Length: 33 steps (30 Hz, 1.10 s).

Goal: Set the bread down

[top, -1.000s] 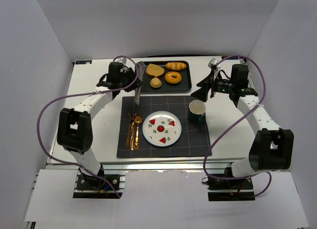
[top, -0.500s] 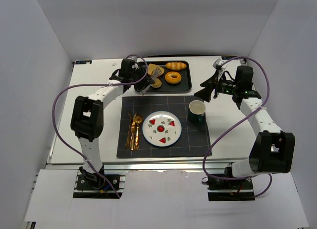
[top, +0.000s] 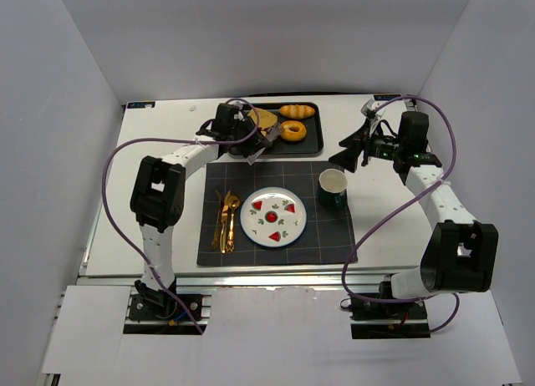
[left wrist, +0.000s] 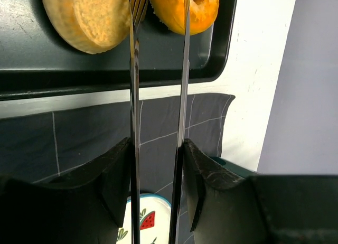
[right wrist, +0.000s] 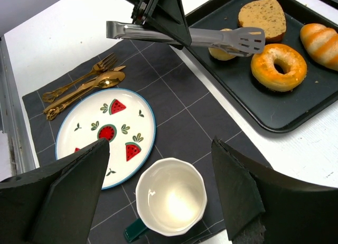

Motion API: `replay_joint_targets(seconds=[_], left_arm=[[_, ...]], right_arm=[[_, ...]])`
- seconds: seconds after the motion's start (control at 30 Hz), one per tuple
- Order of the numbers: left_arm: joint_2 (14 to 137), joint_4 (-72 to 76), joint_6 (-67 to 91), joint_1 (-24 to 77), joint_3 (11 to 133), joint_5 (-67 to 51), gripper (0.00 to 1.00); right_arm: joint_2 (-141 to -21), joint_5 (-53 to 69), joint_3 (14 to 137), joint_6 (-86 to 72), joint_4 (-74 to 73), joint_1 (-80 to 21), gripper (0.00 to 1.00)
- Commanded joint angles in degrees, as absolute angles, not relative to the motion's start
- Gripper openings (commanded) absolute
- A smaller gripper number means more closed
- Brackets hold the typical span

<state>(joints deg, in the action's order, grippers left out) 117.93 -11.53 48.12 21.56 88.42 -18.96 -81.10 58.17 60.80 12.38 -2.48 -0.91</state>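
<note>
Pick-up stage: grips tongs (right wrist: 185, 37) in left end effector (left wrist: 157, 149), blades parted above tray (right wrist: 248, 104) between round bun (left wrist: 87, 17) and ring bread (right wrist: 261, 72), neither caught; right end effector (top: 347, 154) wide near cup (right wrist: 170, 199); next needs blades squeezed onto one bread, then a lift to plate (right wrist: 132, 122).

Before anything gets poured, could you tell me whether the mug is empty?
Empty: the green mug stands upright on the placemat, and the right wrist view shows its bare white bottom.

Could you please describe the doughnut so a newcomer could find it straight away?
Look at the dark tray at the table's far edge. The doughnut lies in its near right corner, the only bread there with a hole through it.
</note>
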Motion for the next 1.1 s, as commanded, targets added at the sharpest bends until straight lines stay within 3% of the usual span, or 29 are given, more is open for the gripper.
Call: replay_joint_targets(seconds=[0.0, 0.43, 0.47, 0.5, 0.6, 0.73, 0.9, 1.07], left_arm=[[118.1, -10.6, 48.9, 22.1, 92.0, -20.3, 0.52], [120.5, -10.1, 50.2, 22.8, 92.6, -22.3, 0.49], [120.3, -9.5, 50.3, 22.9, 92.3, -22.4, 0.48], [120.3, -9.1, 50.6, 22.9, 92.2, -22.5, 0.38], [119.2, -6.7, 51.9, 22.9, 91.3, -23.2, 0.22], [117.4, -5.5, 52.0, 22.9, 91.1, -23.6, 0.11], [113.0, -4.6, 51.8, 22.9, 89.3, -23.8, 0.01], [104.8, -8.0, 49.1, 22.9, 85.0, -23.8, 0.00]], right_arm=[[-79.5, 59.8, 60.0, 12.0, -0.6, -0.6, 0.82], [-79.3, 60.2, 59.7, 11.4, 1.1, -0.6, 0.83], [-79.3, 60.2, 59.6, 11.4, 1.1, -0.7, 0.83], [-79.2, 60.3, 59.5, 11.4, 1.1, -0.6, 0.83], [-79.0, 60.3, 59.4, 11.5, 1.2, -0.6, 0.83], [-78.5, 60.4, 59.3, 11.5, 1.2, -0.7, 0.84], [-77.9, 60.5, 59.1, 11.5, 1.1, 1.0, 0.84], [-77.3, 60.7, 59.2, 12.8, 0.1, 1.2, 0.84]])
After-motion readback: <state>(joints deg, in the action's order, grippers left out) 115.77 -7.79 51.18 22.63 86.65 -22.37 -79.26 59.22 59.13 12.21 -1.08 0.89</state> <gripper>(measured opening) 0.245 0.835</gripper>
